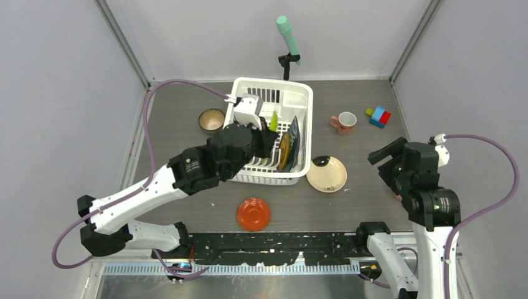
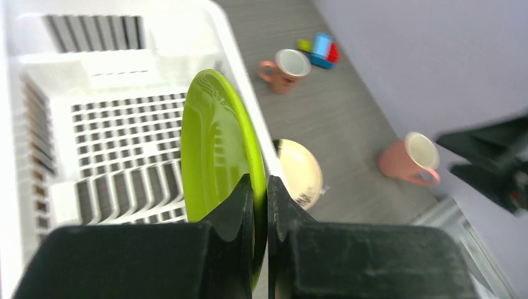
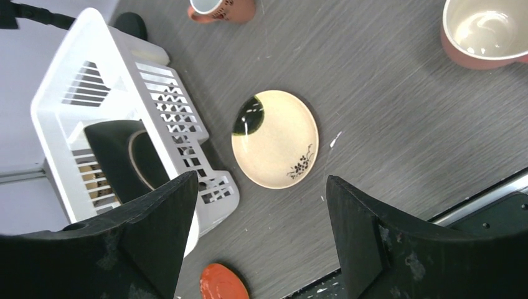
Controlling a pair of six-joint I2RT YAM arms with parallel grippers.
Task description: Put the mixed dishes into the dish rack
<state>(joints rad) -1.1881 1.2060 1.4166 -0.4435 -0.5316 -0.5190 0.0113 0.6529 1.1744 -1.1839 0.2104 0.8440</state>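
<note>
1. Already two plates stand on edge in the dish rack (image 1: 302, 87): the dark teal plate (image 1: 294, 140) and, just beside it, the yellow patterned plate (image 1: 284, 151), both toward the rack's right side.
2. My left gripper (image 2: 261, 182) is clamped on the rim of a lime-green plate (image 2: 215, 143). I hold it upright over the inside of the rack, near the middle. I judge it is not yet seated, so this plate is only half done.
3. My right gripper (image 3: 261, 182) is spread wide and empty, hovering above the table with the cream plate (image 3: 275, 138) below it.
4. Left out on the table are the cream plate, just beside the rack's near right corner, the red-orange dish (image 1: 253, 213) in front of the rack, and the small brown bowl (image 1: 212, 119) to its left.
5. The two mugs are also out: one pink mug (image 1: 344, 122) to the right of the rack, the other pink mug (image 3: 485, 28) close to my right arm.
6. By my count, two pieces are loaded, one is in hand, and five wait.
</note>
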